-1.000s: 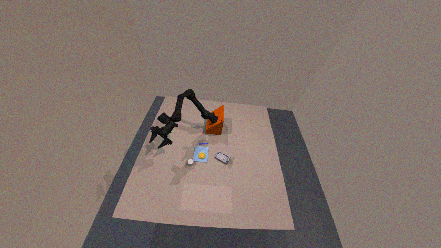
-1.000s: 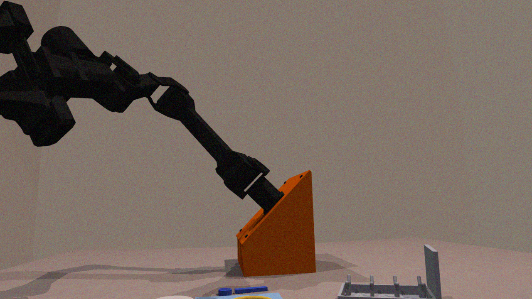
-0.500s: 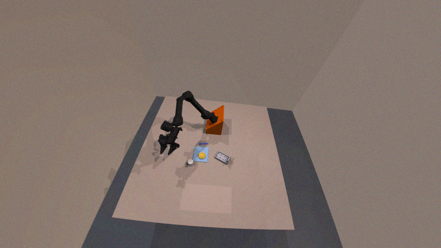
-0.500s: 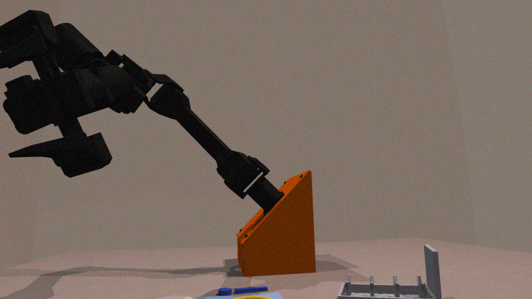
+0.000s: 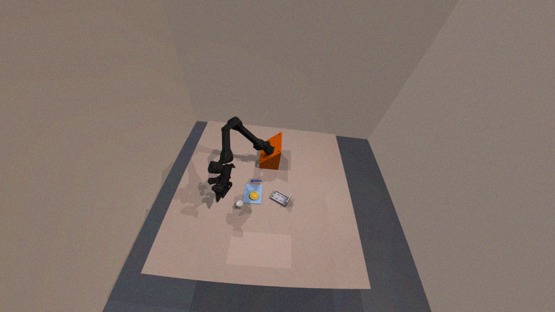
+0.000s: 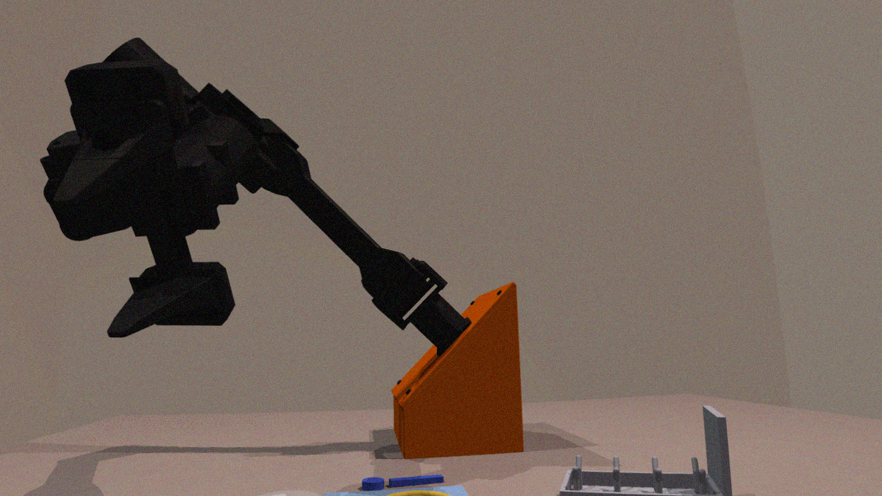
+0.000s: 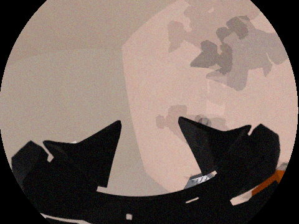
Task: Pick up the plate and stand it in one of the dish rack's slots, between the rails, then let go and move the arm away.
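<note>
The yellow plate lies flat on a light blue mat; only its upper edge shows at the bottom of the exterior view. The grey dish rack stands to the right of the mat, with short upright pegs and a taller panel at one end. No plate stands in it. A small part of the rack also shows low in the wrist view. My gripper is open and empty, high above the table, to the left of the plate. The plate is not visible in the wrist view.
A small white cup stands left of the mat. A blue spoon-like piece lies behind the mat. The orange arm base stands at the back, behind the mat and rack.
</note>
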You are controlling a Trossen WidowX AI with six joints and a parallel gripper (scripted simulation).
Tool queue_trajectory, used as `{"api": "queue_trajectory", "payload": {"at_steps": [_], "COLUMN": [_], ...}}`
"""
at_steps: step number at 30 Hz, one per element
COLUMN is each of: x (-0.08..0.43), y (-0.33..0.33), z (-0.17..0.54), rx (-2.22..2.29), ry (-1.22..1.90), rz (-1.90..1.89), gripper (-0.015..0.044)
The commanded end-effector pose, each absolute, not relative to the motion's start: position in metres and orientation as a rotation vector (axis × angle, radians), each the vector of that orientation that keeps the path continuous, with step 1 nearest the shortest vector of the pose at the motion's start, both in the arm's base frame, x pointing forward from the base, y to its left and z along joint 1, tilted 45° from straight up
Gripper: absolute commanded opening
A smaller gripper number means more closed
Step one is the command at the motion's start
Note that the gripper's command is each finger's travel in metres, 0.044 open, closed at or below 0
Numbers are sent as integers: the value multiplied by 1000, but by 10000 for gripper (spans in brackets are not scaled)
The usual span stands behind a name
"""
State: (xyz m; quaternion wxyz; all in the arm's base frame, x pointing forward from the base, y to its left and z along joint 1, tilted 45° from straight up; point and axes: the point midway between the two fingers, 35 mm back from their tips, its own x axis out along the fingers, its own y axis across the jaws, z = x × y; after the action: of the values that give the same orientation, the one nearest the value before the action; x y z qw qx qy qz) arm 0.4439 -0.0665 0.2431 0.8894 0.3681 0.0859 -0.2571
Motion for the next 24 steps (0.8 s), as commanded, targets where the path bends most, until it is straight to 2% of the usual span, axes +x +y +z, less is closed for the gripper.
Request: {"api": "queue_trajectory", "payload": {"at_steps": [1,24], "x": [443,410], "y": [-62,-41], "z": [216,110], "rx": [657,98], "ry": [282,780], "rz": [-573,-632], "gripper": [400,400]}}
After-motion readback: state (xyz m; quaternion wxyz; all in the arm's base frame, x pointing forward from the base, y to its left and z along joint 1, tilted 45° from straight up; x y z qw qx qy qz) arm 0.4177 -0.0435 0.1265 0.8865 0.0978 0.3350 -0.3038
